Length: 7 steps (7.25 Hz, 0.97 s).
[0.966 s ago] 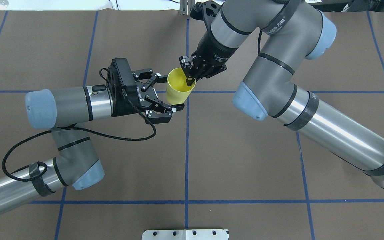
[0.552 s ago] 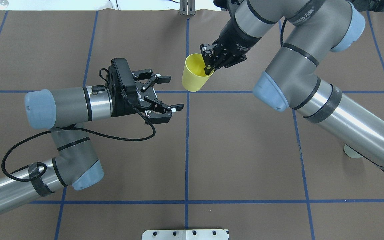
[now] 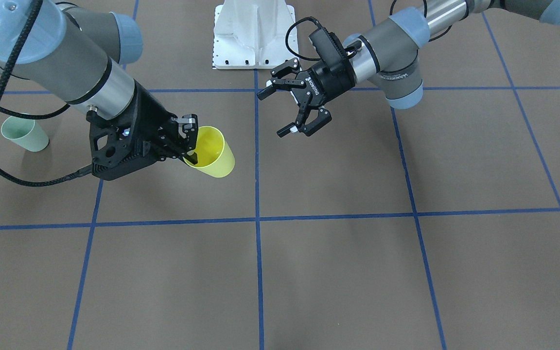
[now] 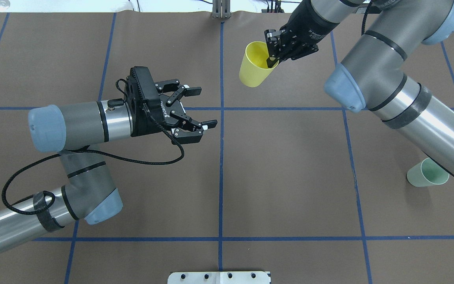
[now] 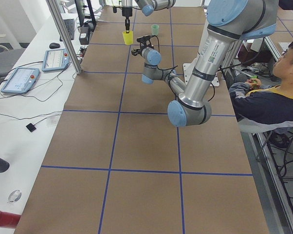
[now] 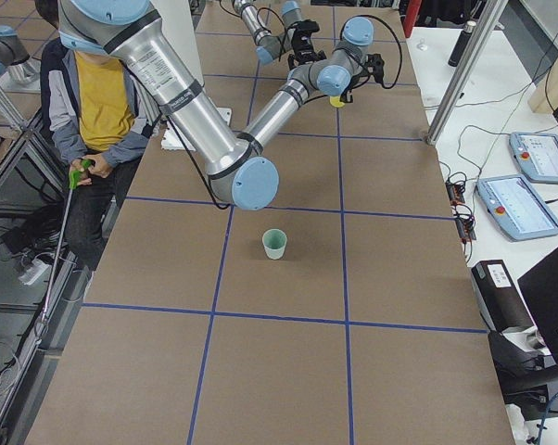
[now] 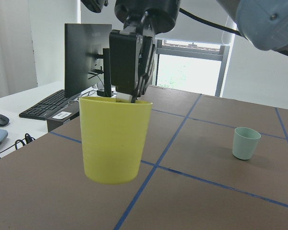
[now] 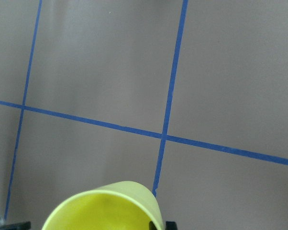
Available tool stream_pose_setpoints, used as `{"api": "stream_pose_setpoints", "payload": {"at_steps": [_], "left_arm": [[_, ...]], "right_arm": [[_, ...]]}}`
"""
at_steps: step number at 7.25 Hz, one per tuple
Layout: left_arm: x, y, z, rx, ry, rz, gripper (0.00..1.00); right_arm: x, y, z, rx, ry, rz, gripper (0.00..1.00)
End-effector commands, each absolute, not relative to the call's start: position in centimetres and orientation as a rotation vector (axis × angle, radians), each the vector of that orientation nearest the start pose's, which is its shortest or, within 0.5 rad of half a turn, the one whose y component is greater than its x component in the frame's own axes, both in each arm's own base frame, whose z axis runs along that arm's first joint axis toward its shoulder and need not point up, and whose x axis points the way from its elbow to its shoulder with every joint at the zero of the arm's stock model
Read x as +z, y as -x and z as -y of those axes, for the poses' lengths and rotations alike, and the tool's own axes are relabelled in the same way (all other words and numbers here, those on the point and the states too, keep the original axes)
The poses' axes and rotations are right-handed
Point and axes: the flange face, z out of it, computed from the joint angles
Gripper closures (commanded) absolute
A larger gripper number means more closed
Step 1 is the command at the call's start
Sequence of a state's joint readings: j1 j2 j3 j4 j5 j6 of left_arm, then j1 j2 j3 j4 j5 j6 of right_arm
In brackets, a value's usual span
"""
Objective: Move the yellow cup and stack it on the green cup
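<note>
My right gripper [image 4: 270, 59] is shut on the rim of the yellow cup [image 4: 253, 68], one finger inside and one outside. The cup hangs upright above the table's far middle, seen also as the yellow cup [image 3: 210, 154] in the front view and the yellow cup [image 7: 115, 139] in the left wrist view. My left gripper [image 4: 204, 107] stands open and empty, left of the centre line and apart from the cup. The green cup [image 4: 427, 176] stands upright on the table at the right, partly behind my right forearm; the green cup [image 6: 274, 243] shows alone in the right side view.
A white mounting plate [image 3: 253, 34] sits at the robot's base edge. A metal post [image 4: 221, 10] stands at the far edge. A seated person [image 6: 98, 102] is beside the table. Blue tape lines grid the brown mat [image 4: 290, 177].
My right arm has carried the yellow cup away from the open left gripper, toward the far right. The green cup has come into view from under the right forearm. The left arm stayed still.
</note>
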State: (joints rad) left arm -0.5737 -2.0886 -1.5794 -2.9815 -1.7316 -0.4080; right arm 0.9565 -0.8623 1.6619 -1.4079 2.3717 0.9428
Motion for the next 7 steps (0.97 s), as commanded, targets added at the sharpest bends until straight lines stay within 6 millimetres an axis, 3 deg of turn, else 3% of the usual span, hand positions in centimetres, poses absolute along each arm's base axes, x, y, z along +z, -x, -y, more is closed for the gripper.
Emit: {"api": "stream_pose_setpoints", "payload": {"at_steps": [1, 2, 3, 4, 5, 6, 7], "left_arm": [[20.8, -43.7, 44.1, 0.438, -1.414, -1.327, 0.0], [21.6, -42.9, 46.1, 0.355, -1.316, -1.308, 0.0], [24.1, -40.6, 48.7, 0.323, -1.274, -1.21, 0.0], [28.8, -36.3, 51.6, 0.303, -1.209, -1.093, 0.0], [32.7, -30.0, 55.1, 0.325, -1.057, -1.038, 0.0], [36.0, -22.2, 58.2, 0.307, -0.907, -0.99, 0.0], [39.6, -16.6, 59.0, 0.354, -0.837, -0.926, 0.0]], "right_arm": [[19.8, 28.4, 60.3, -0.054, -0.182, 1.105, 1.0], [22.9, 25.2, 61.4, -0.023, -0.193, 1.074, 1.0], [25.1, 22.4, 62.2, -0.025, -0.223, 1.048, 1.0], [26.9, 19.4, 62.8, -0.03, -0.255, 1.026, 1.0], [28.6, 17.5, 62.7, -0.04, -0.267, 1.014, 1.0], [29.9, 15.2, 62.1, -0.027, -0.28, 1.005, 1.0], [31.5, 13.8, 60.6, -0.054, -0.3, 0.991, 1.0]]}}
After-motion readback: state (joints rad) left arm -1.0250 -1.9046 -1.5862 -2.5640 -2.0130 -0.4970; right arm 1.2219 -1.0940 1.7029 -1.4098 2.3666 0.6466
